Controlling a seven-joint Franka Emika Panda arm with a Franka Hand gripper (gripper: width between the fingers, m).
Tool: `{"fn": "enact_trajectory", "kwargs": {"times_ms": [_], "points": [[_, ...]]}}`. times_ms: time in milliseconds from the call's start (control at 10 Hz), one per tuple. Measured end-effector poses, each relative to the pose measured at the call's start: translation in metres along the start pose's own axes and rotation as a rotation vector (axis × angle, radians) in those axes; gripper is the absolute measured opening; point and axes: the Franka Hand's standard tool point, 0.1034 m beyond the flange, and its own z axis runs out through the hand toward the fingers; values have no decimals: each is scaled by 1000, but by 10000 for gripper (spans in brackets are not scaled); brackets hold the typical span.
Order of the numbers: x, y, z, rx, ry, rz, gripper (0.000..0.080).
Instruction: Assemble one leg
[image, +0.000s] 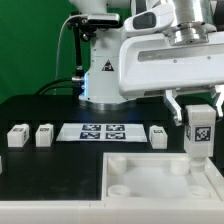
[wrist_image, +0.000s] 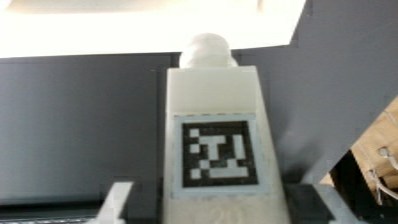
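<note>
At the right of the frame the pincer (image: 196, 108) grips the leg (image: 198, 135) tight, upright over the white tray (image: 140, 168); I think it should go down slowly and straight into a corner hole.

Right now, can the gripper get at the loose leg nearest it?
Probably not yet: the gripper is shut on another leg, though nothing covers that loose leg.
</note>
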Motion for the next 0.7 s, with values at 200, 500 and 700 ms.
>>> {"fn": "enact_trajectory", "kwargs": {"times_ms": [200,500,700], "points": [[-14,-4,14,0,-16,-3,294],[-22,-6,20,1,-31,-7,294],[-20,-4,21,0,-29,-11,294]]}}
